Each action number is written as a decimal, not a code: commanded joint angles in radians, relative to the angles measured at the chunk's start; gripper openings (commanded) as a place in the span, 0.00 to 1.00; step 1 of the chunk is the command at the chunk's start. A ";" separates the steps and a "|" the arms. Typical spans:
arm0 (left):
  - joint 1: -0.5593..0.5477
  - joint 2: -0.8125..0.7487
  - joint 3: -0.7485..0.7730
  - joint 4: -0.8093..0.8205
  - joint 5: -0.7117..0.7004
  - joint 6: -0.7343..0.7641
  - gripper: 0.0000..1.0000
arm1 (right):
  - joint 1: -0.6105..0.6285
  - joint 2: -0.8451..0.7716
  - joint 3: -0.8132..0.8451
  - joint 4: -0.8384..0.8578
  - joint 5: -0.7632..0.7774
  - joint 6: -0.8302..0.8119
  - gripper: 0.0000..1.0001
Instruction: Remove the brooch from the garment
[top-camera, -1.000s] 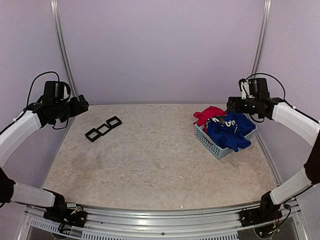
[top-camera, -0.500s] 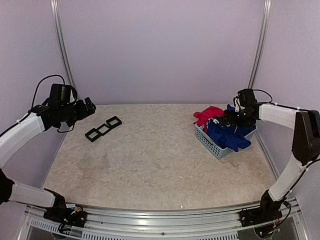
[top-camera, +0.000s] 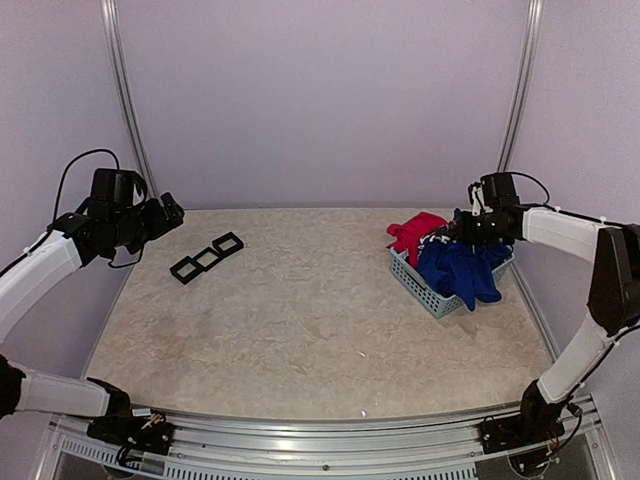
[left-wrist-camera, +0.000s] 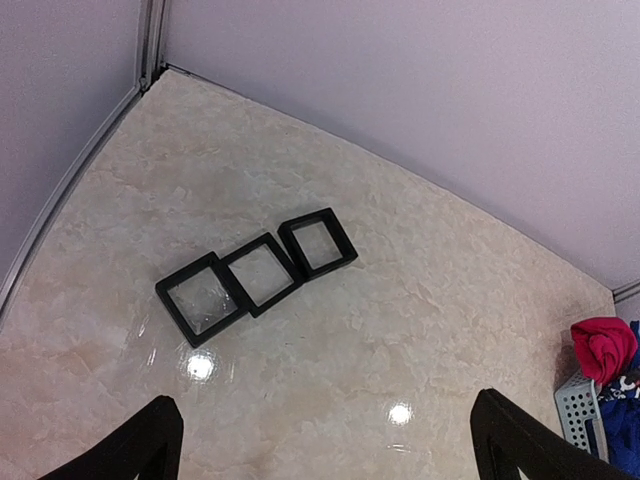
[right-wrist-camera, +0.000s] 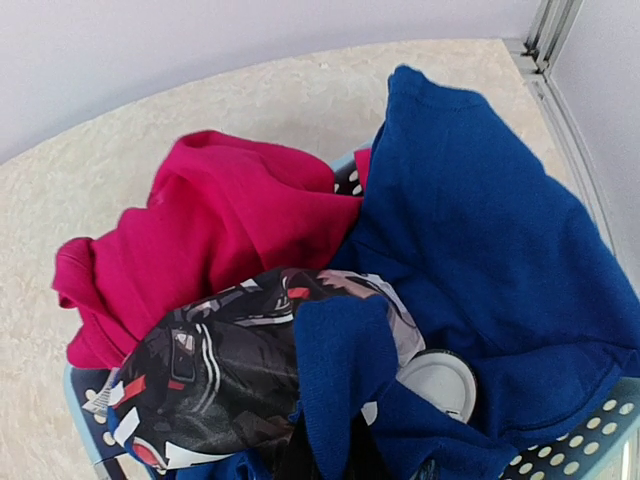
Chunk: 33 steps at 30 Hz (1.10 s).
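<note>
Right wrist view: the right gripper (right-wrist-camera: 318, 462) had snapped together within the last second, pinching a fold of the blue garment (right-wrist-camera: 480, 250) in the basket (right-wrist-camera: 590, 432) near the table's (top-camera: 300, 320) far right corner. Just beside the pinch sat a round white disc (right-wrist-camera: 437, 383), probably the brooch, still on the cloth. The left gripper (left-wrist-camera: 325, 400) hung wide apart over the far left corner. The grab looked made; the lifting-out remained.

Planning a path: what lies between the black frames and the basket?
Only bare tabletop between the black frames and the basket, seen in the top view.
</note>
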 joint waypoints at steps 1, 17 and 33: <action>-0.003 -0.032 -0.016 -0.017 -0.035 0.020 0.99 | 0.060 -0.211 -0.052 0.120 0.087 -0.034 0.00; 0.044 0.004 0.038 0.101 0.082 0.129 0.99 | 0.252 -0.477 0.236 0.109 -0.050 -0.110 0.00; 0.103 -0.018 0.043 0.068 0.124 0.127 0.99 | 0.712 -0.154 0.465 0.069 0.046 -0.121 0.00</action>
